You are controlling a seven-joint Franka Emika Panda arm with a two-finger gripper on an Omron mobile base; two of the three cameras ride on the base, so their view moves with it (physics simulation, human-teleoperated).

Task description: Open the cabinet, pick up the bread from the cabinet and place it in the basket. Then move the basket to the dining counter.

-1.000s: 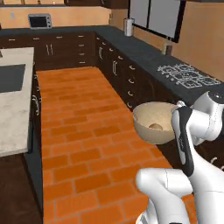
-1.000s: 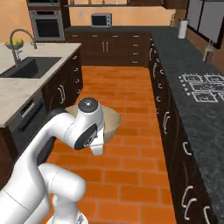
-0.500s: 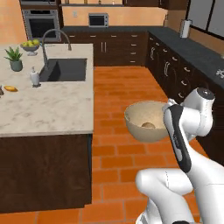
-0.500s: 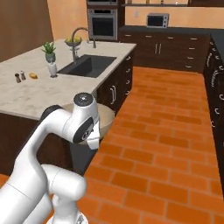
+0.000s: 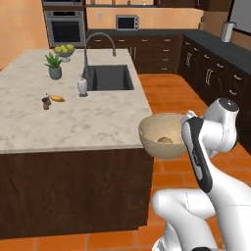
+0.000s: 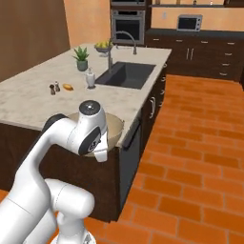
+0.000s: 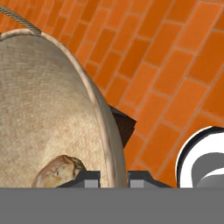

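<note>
The basket [image 5: 162,135] is held off the brick floor [image 6: 200,157], just beside the near corner of the dining surface [image 5: 73,117], with its rim roughly level with that top. It is seen from the right base view [image 6: 114,128] partly behind the white arm, close against the edge of the same surface. The tool [image 7: 113,177] is clamped on the basket's rim [image 7: 109,144]: in the hand view one dark fingertip sits inside the wall and the other outside, with the rim pinched between them. The bread [image 5: 165,140] lies in the bottom of the basket; it is seen as a tan-brown roll [image 7: 59,170] near the inner fingertip.

On the dining surface, well apart from the basket, are a sunken sink [image 5: 108,78] with an arched tap [image 5: 98,41], a small potted plant [image 5: 54,66], a bowl of yellow fruit [image 5: 63,50], a white bottle [image 5: 82,86] just beside the sink, and a small orange item [image 5: 57,98] beside a dark shaker [image 5: 45,102]. Beyond the surface, a wall oven [image 5: 63,27] and a microwave [image 5: 126,21] are set against the far wall.
</note>
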